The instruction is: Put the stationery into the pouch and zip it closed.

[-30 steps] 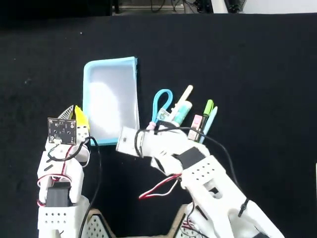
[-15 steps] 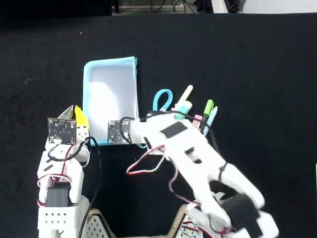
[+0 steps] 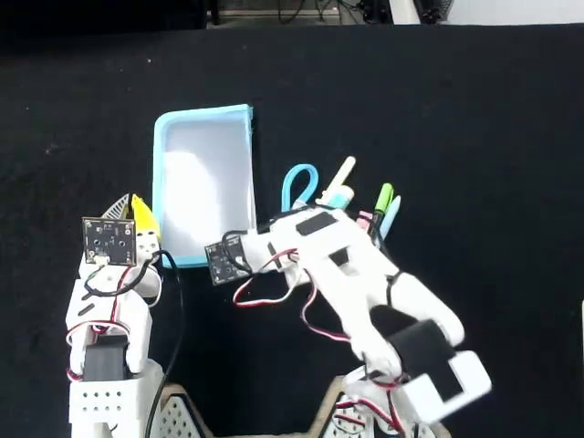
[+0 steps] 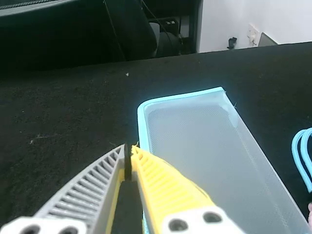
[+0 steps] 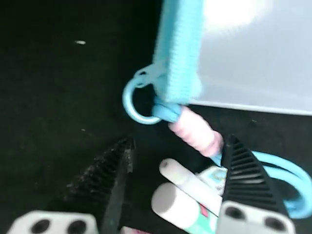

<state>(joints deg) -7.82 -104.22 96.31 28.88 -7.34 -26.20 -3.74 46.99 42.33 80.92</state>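
the right hand (image 5: pixel 179 146) gapes wide, holding nothing, over a pink piece (image 5: pixel 195 134) at the pouch's (image 3: pixel 205 173) 5 o'clock corner. the stationery (image 3: pixel 351 196) lies at the pouch's 3 o'clock. best to settle squarely over one piece, clear of the zip ring (image 5: pixel 135 102), then close. the left hand (image 4: pixel 129 153), closed and empty, sits by the 7 o'clock corner.

Left claw (image 4: pixel 127 150) pinched together; right claw (image 5: pixel 179 141) spread wide.

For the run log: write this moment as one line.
left hand shut, beside pouch | right hand open over stationery, near zipper pull | stationery outside pouch
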